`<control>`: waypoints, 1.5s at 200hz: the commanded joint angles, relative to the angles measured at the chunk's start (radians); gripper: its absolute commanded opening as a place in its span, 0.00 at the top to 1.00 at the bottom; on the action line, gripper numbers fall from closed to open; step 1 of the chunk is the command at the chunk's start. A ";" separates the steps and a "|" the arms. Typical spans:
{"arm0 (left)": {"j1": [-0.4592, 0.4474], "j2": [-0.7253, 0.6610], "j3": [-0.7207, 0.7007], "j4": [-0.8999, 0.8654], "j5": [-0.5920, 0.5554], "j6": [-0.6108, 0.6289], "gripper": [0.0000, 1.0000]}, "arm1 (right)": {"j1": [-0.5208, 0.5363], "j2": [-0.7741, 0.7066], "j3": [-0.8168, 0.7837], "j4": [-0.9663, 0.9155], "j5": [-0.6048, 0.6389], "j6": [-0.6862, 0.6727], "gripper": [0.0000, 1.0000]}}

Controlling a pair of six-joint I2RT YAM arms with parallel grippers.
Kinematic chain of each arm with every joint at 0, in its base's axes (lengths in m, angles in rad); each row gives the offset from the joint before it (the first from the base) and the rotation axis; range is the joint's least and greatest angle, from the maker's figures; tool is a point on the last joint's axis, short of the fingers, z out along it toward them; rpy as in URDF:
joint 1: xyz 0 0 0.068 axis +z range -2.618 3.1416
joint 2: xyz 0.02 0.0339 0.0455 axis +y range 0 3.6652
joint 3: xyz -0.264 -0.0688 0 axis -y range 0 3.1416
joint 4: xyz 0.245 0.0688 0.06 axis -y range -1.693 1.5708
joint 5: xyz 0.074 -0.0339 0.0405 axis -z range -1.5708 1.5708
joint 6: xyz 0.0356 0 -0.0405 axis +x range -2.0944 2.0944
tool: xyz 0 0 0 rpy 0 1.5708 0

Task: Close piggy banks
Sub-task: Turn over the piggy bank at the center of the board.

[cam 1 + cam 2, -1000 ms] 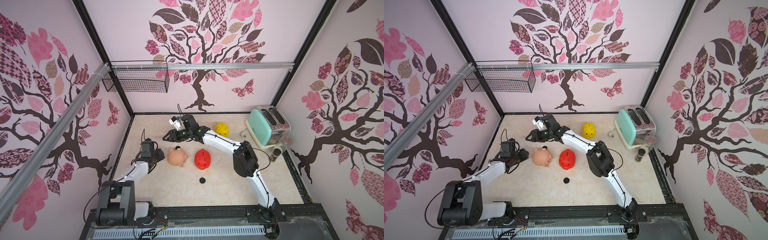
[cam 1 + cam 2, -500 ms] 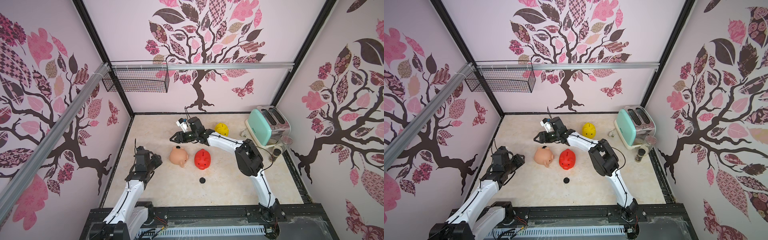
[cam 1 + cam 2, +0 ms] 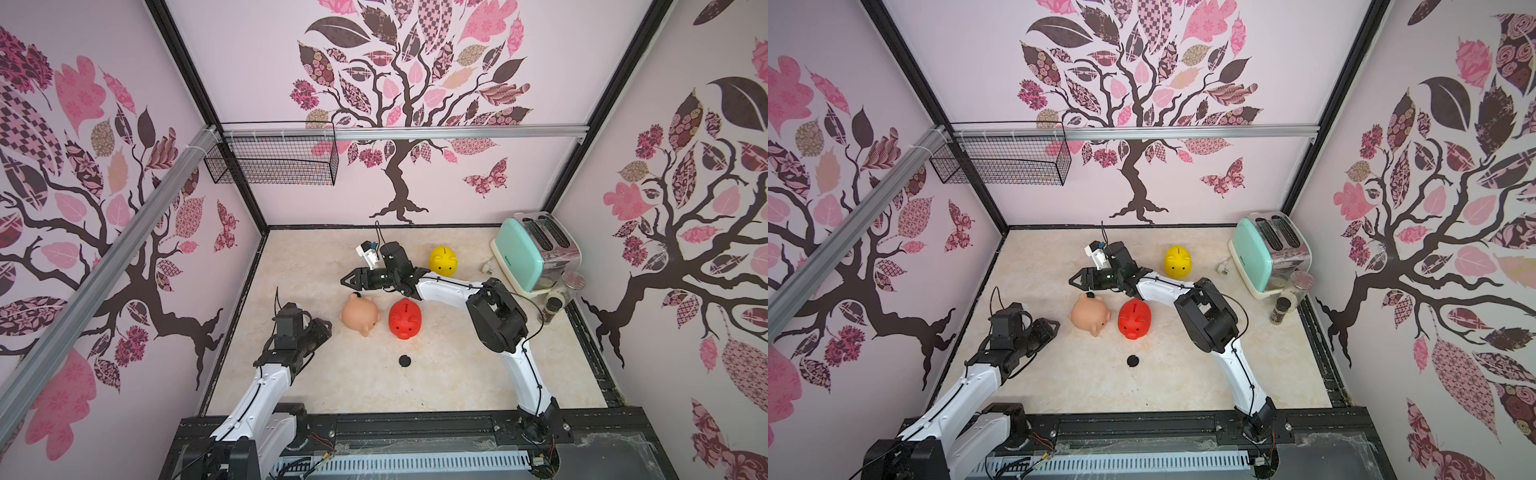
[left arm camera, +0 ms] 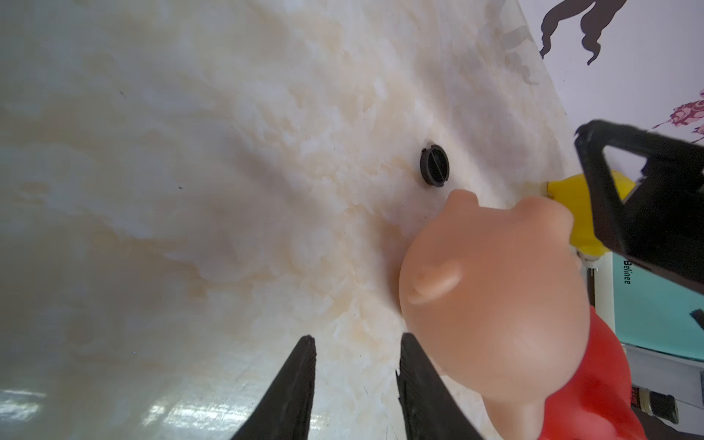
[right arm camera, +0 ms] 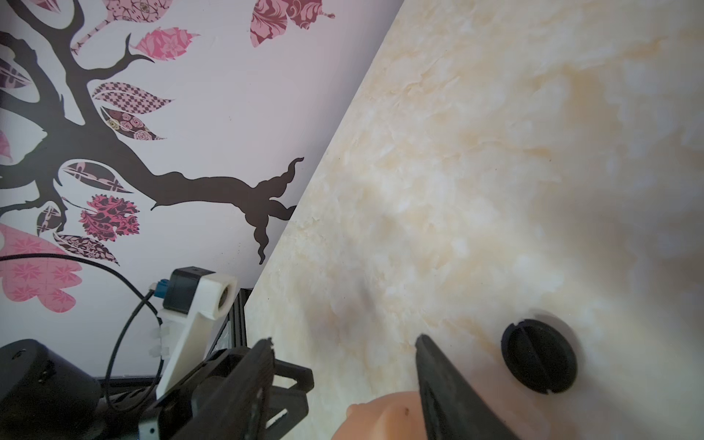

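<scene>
status: early, no plug visibly seated. All three banks are on the table (image 3: 449, 374): peach-pink piggy bank (image 3: 360, 316) centre-left, red piggy bank (image 3: 405, 318) just beside it on its right, yellow piggy bank (image 3: 443, 260) further back, near the toaster (image 3: 528, 257) but apart from it. The red and yellow ones sit belly down and the peach-pink one lies on its side, feet toward the back, so the belly holes are hidden and I can't confirm whether any is closed. Two black plugs lie loose: rear plug (image 3: 356, 296) right at the peach-pink one's feet, touching or just clear, can't tell which; front plug (image 3: 404, 360) on bare table in front of the red one, well clear of it. My read: at least two banks are open, the third unknown. right gripper (image 5: 343, 339) hovers low just behind the peach-pink bank, jaws spread, nothing between them; the right wrist view shows the rear plug lying just outside one finger. left gripper (image 4: 358, 337) sits off the peach-pink bank's left side, near but apart, jaws parted by a narrow gap, empty. Left to do, as I judge it: pick each plug, tip its pig to expose the hole, press the plug in; apart from the peach-pink one lying tipped, none of that shows as done
</scene>
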 commanded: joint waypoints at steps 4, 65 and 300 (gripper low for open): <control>-0.005 -0.031 -0.020 0.021 0.064 -0.012 0.61 | 0.005 -0.027 -0.016 0.053 -0.011 0.032 0.38; -0.017 -0.048 -0.053 0.044 0.117 -0.045 0.61 | 0.013 -0.044 -0.071 0.085 -0.005 0.080 0.37; -0.123 0.107 -0.047 0.181 0.068 -0.080 0.62 | 0.059 -0.059 -0.129 0.125 -0.010 0.139 0.35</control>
